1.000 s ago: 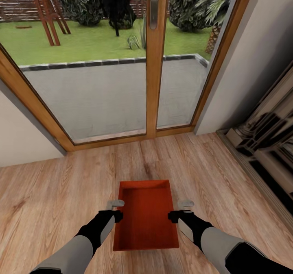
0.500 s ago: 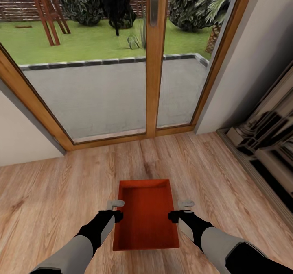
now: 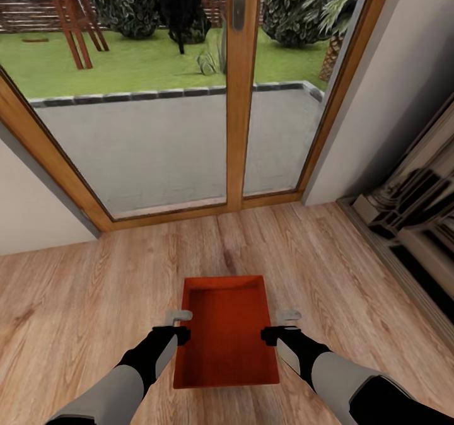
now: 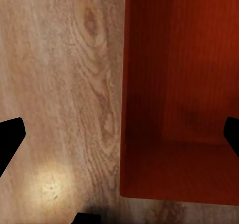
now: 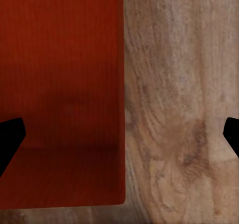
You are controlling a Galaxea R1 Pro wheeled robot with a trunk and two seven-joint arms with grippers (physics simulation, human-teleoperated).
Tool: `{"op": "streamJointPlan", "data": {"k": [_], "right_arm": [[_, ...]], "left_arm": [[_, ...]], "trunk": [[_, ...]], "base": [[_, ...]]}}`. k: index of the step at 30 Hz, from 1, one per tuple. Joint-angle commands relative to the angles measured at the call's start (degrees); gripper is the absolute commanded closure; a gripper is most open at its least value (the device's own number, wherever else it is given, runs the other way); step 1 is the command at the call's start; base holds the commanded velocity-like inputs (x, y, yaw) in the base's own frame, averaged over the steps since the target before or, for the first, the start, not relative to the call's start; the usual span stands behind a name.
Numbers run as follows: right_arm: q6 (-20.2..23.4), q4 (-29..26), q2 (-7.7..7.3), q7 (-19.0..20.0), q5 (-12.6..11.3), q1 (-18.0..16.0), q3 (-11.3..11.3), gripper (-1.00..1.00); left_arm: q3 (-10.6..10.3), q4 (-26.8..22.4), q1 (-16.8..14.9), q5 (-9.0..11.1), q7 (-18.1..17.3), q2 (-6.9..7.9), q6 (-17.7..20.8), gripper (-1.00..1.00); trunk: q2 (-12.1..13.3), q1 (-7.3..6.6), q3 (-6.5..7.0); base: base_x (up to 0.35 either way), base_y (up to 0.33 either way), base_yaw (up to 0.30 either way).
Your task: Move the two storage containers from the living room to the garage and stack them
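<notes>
A red bin (image 3: 226, 331) sits on the wood floor (image 3: 94, 299), near the glass door (image 3: 236, 97). The left gripper (image 3: 179, 325) is at the bin's left wall and the right gripper (image 3: 279, 325) is at its right wall. Both have their fingers spread wide, one finger on each side of the wall, not squeezing it.

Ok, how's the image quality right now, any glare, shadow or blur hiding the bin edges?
Head view: even daylight, bin rim crisp against the wood floor, only the inside far wall shaded. Left wrist view: soft and blurry, a pale glare patch on the floor, bin edge still readable. Right wrist view: equally soft, no glare, bin wall edge clear against the floor.
</notes>
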Motion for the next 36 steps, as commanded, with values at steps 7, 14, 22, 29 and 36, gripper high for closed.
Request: {"op": "streamJointPlan", "data": {"k": [7,14,22,29,36], "right_arm": [[0.4,-0.1,-0.03,-0.3,-0.4,0.0,0.5,-1.0],[0.5,-0.1,-0.03,-0.3,-0.4,0.0,0.5,-1.0],[1.6,-0.1,-0.03,-0.3,2.8,0.0,0.5,-1.0],[1.5,-0.1,-0.03,-0.3,3.1,0.0,0.5,-1.0],[1.4,-0.1,-0.03,-0.3,3.2,0.0,0.5,-1.0]], "left_arm": [[0.0,-0.1,0.0,0.3,0.3,-0.01,0.3,-1.0],[0.0,-0.1,0.0,0.3,0.3,0.02,0.3,-1.0],[-0.1,0.2,0.0,0.4,0.3,0.05,0.3,-1.0],[-0.1,0.2,0.0,0.4,0.4,0.08,0.3,-1.0],[-0.1,0.0,0.0,0.4,0.4,0.08,0.3,-1.0]], "trunk": [[-2.8,1.54,-1.3],[-5.6,3.08,-2.55],[-8.9,4.83,-3.99],[-11.7,6.37,-5.25],[-12.9,7.03,-5.79]], "base": [[0.0,0.0,0.0],[0.0,0.0,0.0],[0.0,0.0,0.0],[0.0,0.0,0.0],[0.0,0.0,0.0]]}}
